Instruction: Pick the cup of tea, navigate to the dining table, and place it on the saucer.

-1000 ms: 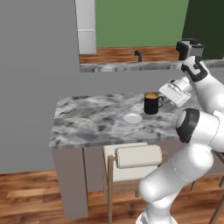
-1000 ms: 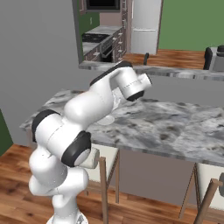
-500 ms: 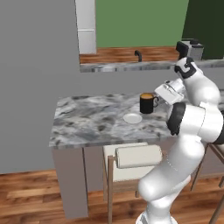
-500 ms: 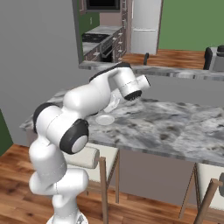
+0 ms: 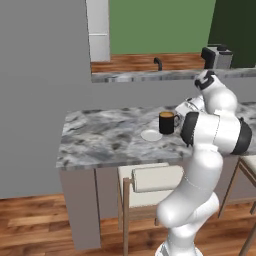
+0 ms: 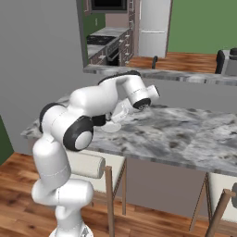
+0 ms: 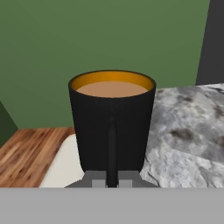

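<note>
Matt black cup of tea (image 7: 112, 124); marbled stone dining table (image 5: 107, 135); glossy saucer (image 5: 151, 135).

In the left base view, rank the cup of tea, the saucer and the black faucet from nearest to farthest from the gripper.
1. Cup of tea: held by its handle in the shut gripper, above the dining table.
2. Saucer: on the tabletop, just left of and below the cup.
3. Black faucet: on the far counter behind.

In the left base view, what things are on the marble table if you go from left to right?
The saucer → the cup of tea → the gripper holding its handle.
</note>
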Tool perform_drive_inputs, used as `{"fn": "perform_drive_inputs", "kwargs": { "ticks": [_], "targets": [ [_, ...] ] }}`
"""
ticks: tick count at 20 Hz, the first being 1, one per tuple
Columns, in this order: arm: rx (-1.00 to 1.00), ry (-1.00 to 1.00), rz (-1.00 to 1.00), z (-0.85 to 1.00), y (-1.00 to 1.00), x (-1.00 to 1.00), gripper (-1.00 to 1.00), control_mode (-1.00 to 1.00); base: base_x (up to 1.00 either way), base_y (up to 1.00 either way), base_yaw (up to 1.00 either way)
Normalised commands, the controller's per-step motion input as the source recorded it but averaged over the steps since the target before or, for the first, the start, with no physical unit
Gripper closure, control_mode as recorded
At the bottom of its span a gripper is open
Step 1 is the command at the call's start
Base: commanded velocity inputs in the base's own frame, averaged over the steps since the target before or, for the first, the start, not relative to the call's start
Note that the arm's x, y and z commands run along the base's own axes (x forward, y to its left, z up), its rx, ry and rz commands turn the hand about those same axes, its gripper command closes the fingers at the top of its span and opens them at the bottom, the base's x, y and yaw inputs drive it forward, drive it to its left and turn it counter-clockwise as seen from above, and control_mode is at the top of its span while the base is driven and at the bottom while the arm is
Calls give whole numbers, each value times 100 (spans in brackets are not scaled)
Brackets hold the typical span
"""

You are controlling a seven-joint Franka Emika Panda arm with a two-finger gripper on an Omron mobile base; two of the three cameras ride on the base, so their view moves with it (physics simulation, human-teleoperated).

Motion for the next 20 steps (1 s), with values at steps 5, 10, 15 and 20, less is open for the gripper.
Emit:
{"fn": "perform_drive_inputs", "kwargs": {
  "ticks": [5,10,15,20],
  "targets": [
    [0,0,0,-29,0,4,100,-100,0,0,0],
    [0,0,0,-7,0,24,100,-100,0,0,0],
    [0,0,0,-18,0,23,100,-100,0,0,0],
    [0,0,0,-23,0,22,100,-100,0,0,0]
  ]
}}
